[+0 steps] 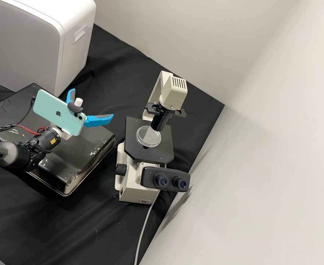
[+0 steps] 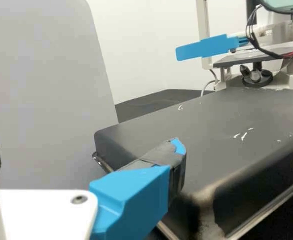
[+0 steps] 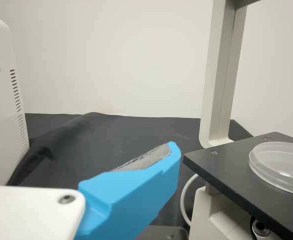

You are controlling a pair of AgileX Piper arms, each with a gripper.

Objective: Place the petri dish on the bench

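Observation:
A clear petri dish [image 1: 148,136] lies on the black stage [image 1: 132,147] of a beige microscope, under its condenser. My right gripper [image 1: 90,108] hovers open over a black box, left of the stage, with nothing between its blue fingers [image 1: 100,119]. In the right wrist view one blue finger [image 3: 146,170] points toward the stage [image 3: 226,167], and the petri dish [image 3: 281,167] lies apart from it. My left gripper [image 2: 84,142] is open and empty, low beside the corner of the black box [image 2: 226,150]. The right arm's finger [image 2: 206,46] shows far off above that box.
A black box [image 1: 69,158] sits left of the microscope [image 1: 136,184]. A big white appliance [image 1: 40,40] stands at the back left. A mint phone [image 1: 60,112] rides on the right arm. A grey cable [image 1: 143,232] trails from the microscope. The bench's right edge runs along the wall.

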